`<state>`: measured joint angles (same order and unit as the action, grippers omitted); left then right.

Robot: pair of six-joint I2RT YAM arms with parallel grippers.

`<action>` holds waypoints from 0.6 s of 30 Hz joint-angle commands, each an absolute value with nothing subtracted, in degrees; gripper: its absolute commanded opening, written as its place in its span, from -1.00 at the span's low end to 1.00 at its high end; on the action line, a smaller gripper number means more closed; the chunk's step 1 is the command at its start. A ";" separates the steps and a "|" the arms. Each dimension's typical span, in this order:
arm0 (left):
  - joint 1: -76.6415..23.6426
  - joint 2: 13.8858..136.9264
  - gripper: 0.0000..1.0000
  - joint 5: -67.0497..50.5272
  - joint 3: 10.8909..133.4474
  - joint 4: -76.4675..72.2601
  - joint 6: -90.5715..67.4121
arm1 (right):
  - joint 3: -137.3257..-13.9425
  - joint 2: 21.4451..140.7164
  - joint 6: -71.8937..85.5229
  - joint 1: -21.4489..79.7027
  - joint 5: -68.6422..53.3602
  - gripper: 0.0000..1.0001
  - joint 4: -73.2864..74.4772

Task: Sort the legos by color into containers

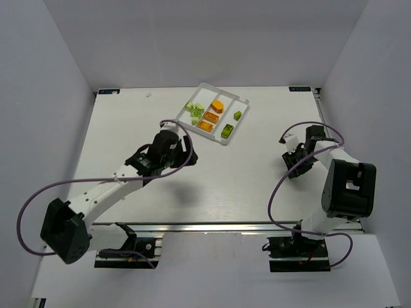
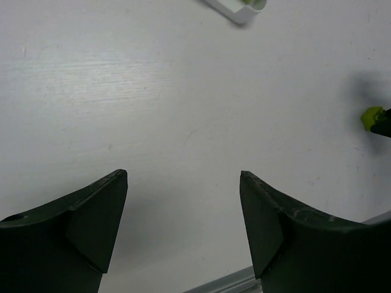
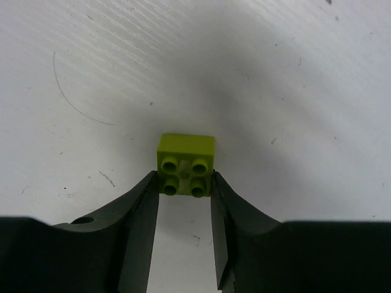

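A yellow-green lego (image 3: 185, 160) with four studs sits on the white table between my right gripper's fingertips. The right gripper (image 3: 184, 183) is shut on it, both fingers touching its sides. From above, the right gripper (image 1: 291, 160) is low over the table's right side, far from the tray. The containers are three compartments of a white tray (image 1: 239, 101) at the back. They hold light green legos (image 1: 194, 110), orange legos (image 1: 214, 110) and darker green legos (image 1: 230, 128). My left gripper (image 2: 183, 177) hangs open and empty over bare table, in front of the tray (image 1: 183, 151).
The left wrist view catches a corner of the tray (image 2: 241, 9) at the top edge. At its right edge it shows the yellow-green lego (image 2: 371, 117) in the other gripper. Cables loop off both arms. Grey walls close in the table.
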<state>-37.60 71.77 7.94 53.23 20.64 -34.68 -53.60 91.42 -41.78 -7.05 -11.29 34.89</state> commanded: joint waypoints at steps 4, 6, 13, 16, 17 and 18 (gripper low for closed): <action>-37.53 59.25 0.67 12.39 45.37 24.69 -41.92 | -61.86 92.63 -43.68 -5.28 -18.71 -0.86 36.99; -37.53 57.05 0.67 12.39 44.39 26.45 -42.45 | -68.25 94.73 -41.93 -3.00 -22.23 -0.87 37.18; -37.53 52.74 0.67 13.62 41.23 30.06 -46.92 | -95.07 112.81 -26.03 4.04 -31.29 -0.85 35.25; -37.53 50.90 0.67 14.06 39.55 30.93 -48.51 | -101.05 117.05 -23.12 7.81 -29.80 -0.85 30.07; -38.05 50.54 0.67 14.32 39.20 31.29 -48.95 | -102.38 118.03 -22.07 9.65 -29.45 -0.85 27.71; -38.06 50.28 0.67 14.50 39.29 31.64 -49.13 | -103.52 118.99 -19.54 10.10 -29.36 -0.85 26.29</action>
<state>-37.67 52.25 12.88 39.66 30.11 -46.74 -99.68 116.88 -26.59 7.29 -27.22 30.81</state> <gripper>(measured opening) 0.837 0.408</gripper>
